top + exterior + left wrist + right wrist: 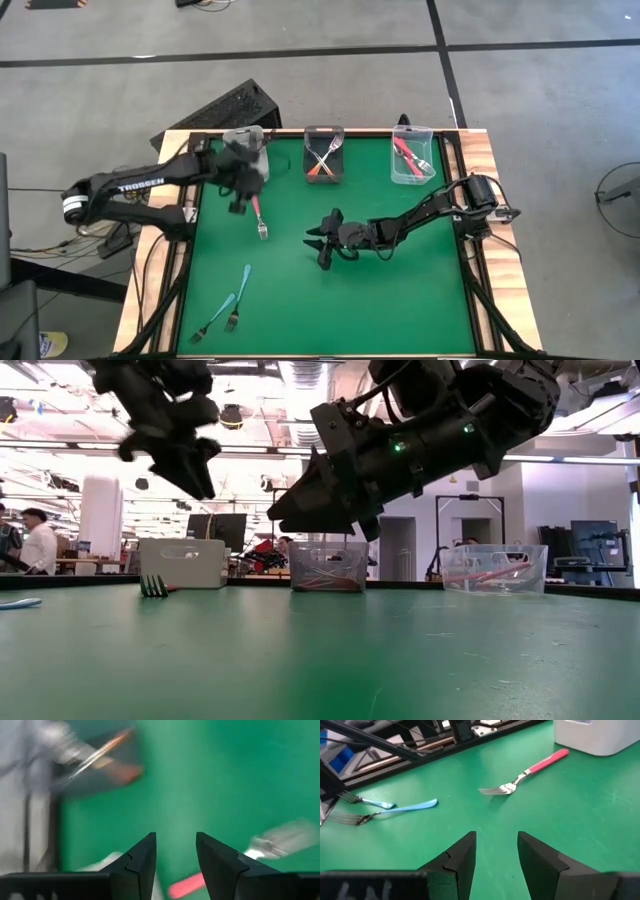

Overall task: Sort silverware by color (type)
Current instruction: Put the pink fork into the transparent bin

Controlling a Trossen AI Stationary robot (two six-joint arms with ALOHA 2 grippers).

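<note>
Pink-red fork [260, 217] lay on the green mat [400, 290], long axis 12–6, just at 5 o'clock of the left gripper [240, 205], open and empty, nearer than the right gripper [318, 250], also open, empty.

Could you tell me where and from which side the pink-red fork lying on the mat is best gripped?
Grip the pink-red fork at mid-handle, from straight above, fingers across its width: it lies flat, the handle is slim and straight, and the left hand hovers open beside it.
</note>
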